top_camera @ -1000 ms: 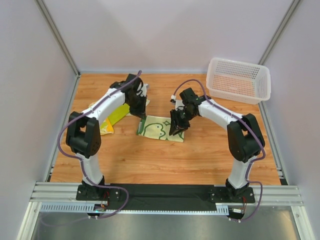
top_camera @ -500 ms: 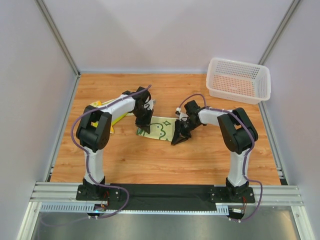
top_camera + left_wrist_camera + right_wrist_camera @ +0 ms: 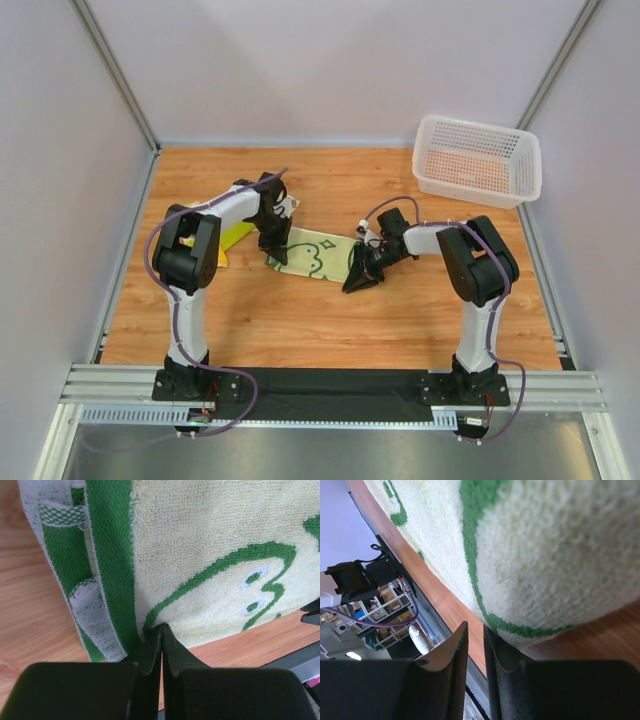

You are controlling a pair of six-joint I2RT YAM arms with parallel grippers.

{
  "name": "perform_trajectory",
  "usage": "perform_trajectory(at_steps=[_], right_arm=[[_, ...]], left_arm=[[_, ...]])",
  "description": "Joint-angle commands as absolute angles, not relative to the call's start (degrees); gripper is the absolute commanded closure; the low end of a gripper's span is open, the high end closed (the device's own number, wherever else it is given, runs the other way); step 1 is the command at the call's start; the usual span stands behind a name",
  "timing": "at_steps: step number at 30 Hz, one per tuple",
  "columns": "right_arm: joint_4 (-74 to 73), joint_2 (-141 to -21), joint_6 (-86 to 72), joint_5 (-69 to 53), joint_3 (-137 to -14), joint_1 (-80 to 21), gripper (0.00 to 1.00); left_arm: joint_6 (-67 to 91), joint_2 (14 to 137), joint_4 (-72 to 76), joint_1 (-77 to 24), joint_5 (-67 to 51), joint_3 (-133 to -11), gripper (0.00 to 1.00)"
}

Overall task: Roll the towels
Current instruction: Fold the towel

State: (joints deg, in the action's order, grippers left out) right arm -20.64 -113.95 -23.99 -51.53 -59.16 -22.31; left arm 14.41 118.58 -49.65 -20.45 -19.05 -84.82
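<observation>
The towel point(image 3: 315, 257) lies flat mid-table, print up, its long side running left to right between the 2 grippers. Its left end, with the green band, sits right at the left gripper point(image 3: 276, 247). The fingers point(image 3: 150, 652) there are pressed together, tips touching the towel's near edge, and you cannot tell whether any cloth is nipped between them. I'd judge that this end is being pulled to the left so the cloth slides along.

At the right end the towel humps up just past the right gripper point(image 3: 356, 280), which looks like the start of a roll. Its fingers show a thin slit with only the table and the metal rail at its edge seen through it. The tips do not nip the hem.

Both grippers sit low on the table point(image 3: 300, 320), at opposite ends of the towel. A 2nd towel point(image 3: 228, 238) lies under the left arm, near the 1st. The basket point(image 3: 478, 160) stands well apart in the far right corner.
</observation>
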Motion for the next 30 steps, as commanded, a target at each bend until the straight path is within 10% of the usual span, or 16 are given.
perform_trajectory(at_steps=[1, 13, 21, 30], right_arm=[[-18.9, -115.0, -23.7, -50.3, -58.1, -22.1, 0.79], [-29.4, -102.1, -20.1, -43.2, -61.2, -22.1, 0.79], [-28.1, -97.8, -25.9, -36.7, -70.7, -21.9, 0.49], [-29.4, -111.1, -26.5, -39.1, -81.5, -18.3, 0.6]], left_arm=[[11.3, 119.5, -49.8, -19.9, -13.8, -86.1, 1.0], [10.8, 113.6, -53.6, -19.3, -6.5, -89.0, 0.9], [12.9, 106.6, -58.2, -20.4, -1.9, -94.9, 0.8], [13.8, 102.4, -55.6, -28.3, -3.5, -92.8, 0.77]])
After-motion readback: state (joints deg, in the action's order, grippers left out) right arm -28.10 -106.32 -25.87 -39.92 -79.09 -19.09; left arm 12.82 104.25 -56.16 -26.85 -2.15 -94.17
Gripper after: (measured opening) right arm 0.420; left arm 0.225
